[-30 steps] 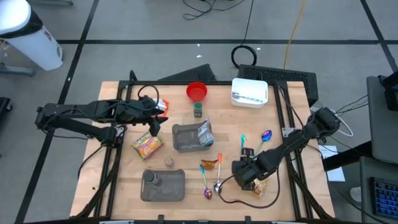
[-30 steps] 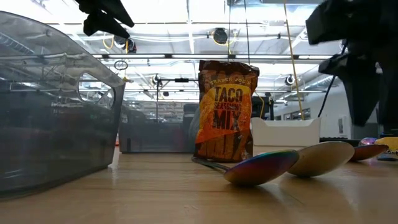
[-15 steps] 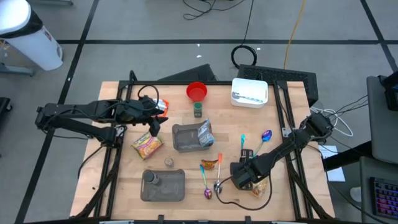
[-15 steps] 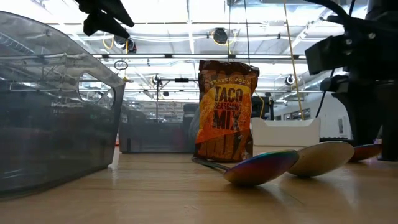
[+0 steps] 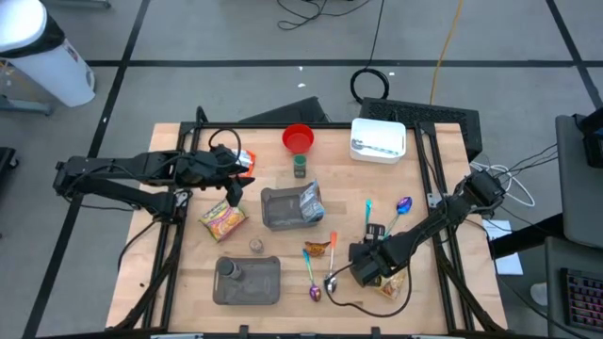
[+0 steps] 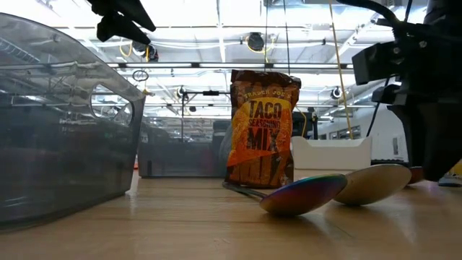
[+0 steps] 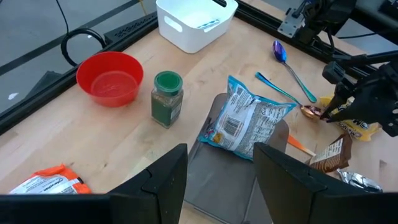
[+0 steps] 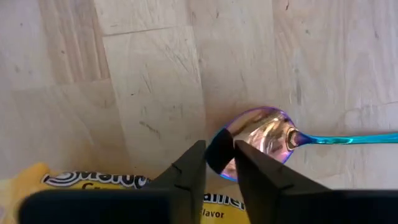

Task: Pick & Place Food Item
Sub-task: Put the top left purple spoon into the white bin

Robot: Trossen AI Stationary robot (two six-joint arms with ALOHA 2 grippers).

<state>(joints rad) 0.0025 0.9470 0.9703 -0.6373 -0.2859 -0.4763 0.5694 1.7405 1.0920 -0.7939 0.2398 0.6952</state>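
Right gripper [image 8: 219, 152]: lowered to the table [image 5: 273, 169] at its near right corner; its two fingers are drawn close together with only a thin gap. Nothing is pinched yet.
Food item: a yellow packet [image 5: 392, 286] is laid flat on the wood at the near right, just beside and partly beneath the right gripper [image 5: 366, 268]. In the right wrist view its printed edge [image 8: 93, 183] is seen directly under the finger bases.
Spoon: an iridescent spoon bowl [image 8: 261, 134] is seen just beyond the fingertips, beside the packet's edge.
Left gripper [image 5: 233, 193]: held above the far left part of the table, well apart from the packet; its fingers are spread with nothing between them.
Below left gripper [image 7: 217, 168]: a grey tray [image 7: 217, 186] carrying a blue bag [image 7: 245, 118].
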